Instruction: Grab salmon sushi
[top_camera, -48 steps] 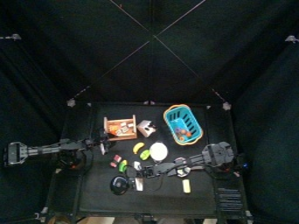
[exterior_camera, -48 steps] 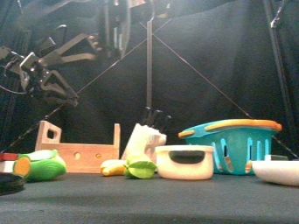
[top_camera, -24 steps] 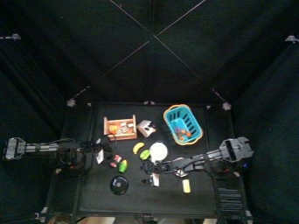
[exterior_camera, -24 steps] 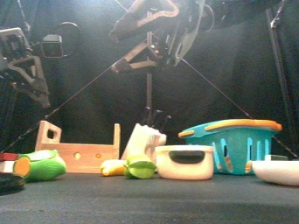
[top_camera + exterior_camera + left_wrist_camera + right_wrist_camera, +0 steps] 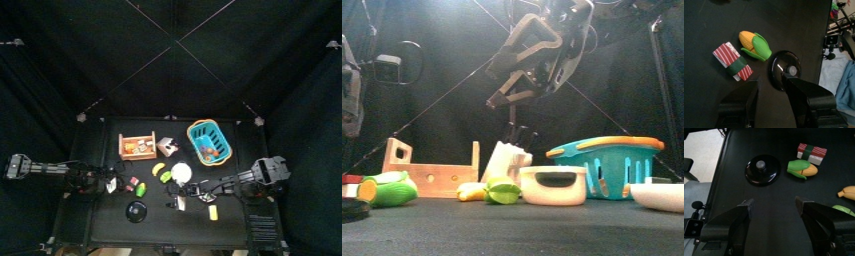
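The salmon sushi (image 5: 732,61) is a red-and-white striped piece with a dark green band. It lies flat on the black table next to a corn cob (image 5: 756,44), and the right wrist view shows the same sushi (image 5: 811,153) beyond the corn (image 5: 803,168). My left gripper (image 5: 771,86) is open, hovering a short way from the sushi, with nothing between its jaws. In the top view the left gripper (image 5: 104,183) sits just left of the sushi (image 5: 124,181). My right gripper (image 5: 774,203) is open and empty near a black lid (image 5: 763,170). It reaches in from the right (image 5: 174,203).
A wooden rack (image 5: 138,146), a teal basket (image 5: 207,142) and a white bowl (image 5: 181,172) stand behind the sushi. A banana (image 5: 847,192) and a lime (image 5: 841,208) lie near the bowl. The black lid (image 5: 138,210) rests by the front edge.
The left arm has drawn back to the left and lower. The right gripper is still over the table's front, near the black lid. Both stay open.
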{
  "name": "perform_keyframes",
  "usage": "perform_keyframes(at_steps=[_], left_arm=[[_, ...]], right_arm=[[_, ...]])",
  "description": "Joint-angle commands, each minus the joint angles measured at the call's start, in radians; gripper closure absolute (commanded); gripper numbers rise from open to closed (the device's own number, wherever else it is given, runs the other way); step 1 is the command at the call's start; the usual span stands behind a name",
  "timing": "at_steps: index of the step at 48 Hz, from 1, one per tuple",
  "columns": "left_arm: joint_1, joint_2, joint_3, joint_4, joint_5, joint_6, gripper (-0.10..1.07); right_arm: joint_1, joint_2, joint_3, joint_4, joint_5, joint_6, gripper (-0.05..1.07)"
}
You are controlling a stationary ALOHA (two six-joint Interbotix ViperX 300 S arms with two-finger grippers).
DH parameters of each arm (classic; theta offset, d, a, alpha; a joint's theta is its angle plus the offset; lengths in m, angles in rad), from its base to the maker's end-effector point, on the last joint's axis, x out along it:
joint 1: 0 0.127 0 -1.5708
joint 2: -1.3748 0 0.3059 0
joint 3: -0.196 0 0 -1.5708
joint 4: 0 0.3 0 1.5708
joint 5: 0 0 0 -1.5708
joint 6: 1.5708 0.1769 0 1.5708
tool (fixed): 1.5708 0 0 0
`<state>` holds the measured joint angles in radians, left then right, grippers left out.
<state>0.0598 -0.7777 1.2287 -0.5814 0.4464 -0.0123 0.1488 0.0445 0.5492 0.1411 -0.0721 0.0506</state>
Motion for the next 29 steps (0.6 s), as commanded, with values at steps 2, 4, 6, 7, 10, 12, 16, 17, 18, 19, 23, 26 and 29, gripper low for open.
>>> perform_keyframes(at_steps=[2,4,6,7,10,12,16,17,18,19,23,26,29], left_arm=[[-0.005,0.028,0.003,-0.009,-0.008,-0.014,0.21],[-0.005,0.038,0.006,-0.009,-0.006,-0.021,0.21],[-0.006,0.049,0.009,-0.009,-0.009,-0.029,0.21],[-0.006,0.057,0.009,-0.009,-0.009,-0.032,0.21],[-0.006,0.077,0.009,-0.006,-0.017,-0.046,0.21],[-0.006,0.094,0.011,-0.008,-0.025,-0.054,0.21],[-0.006,0.126,0.011,-0.009,-0.035,-0.077,0.21],[-0.006,0.132,0.009,-0.009,-0.035,-0.083,0.21],[-0.006,0.140,0.009,-0.009,-0.035,-0.091,0.21],[-0.006,0.146,0.009,-0.009,-0.035,-0.098,0.21],[-0.006,0.173,0.008,-0.006,-0.043,-0.133,0.21],[-0.006,0.193,0.005,-0.006,-0.058,-0.153,0.21],[-0.006,0.210,0.000,-0.003,-0.061,-0.170,0.21]], right_arm=[[-0.018,-0.051,0.009,0.011,-0.009,0.002,0.06],[-0.023,-0.052,0.015,0.015,-0.009,0.002,0.06],[-0.028,-0.052,0.018,0.021,-0.009,0.002,0.06],[-0.029,-0.052,0.020,0.025,-0.009,0.002,0.06],[-0.034,-0.051,0.021,0.031,-0.009,0.002,0.06],[-0.034,-0.051,0.023,0.034,-0.009,0.002,0.06],[-0.034,-0.051,0.026,0.035,-0.009,0.002,0.06],[-0.034,-0.051,0.028,0.035,-0.009,0.002,0.06],[-0.034,-0.051,0.029,0.035,-0.009,0.002,0.06],[-0.034,-0.051,0.031,0.035,-0.009,0.002,0.06],[-0.034,-0.049,0.037,0.035,-0.009,0.002,0.06],[-0.034,-0.048,0.038,0.035,-0.009,0.002,0.06],[-0.034,-0.044,0.038,0.035,-0.009,0.002,0.06]])
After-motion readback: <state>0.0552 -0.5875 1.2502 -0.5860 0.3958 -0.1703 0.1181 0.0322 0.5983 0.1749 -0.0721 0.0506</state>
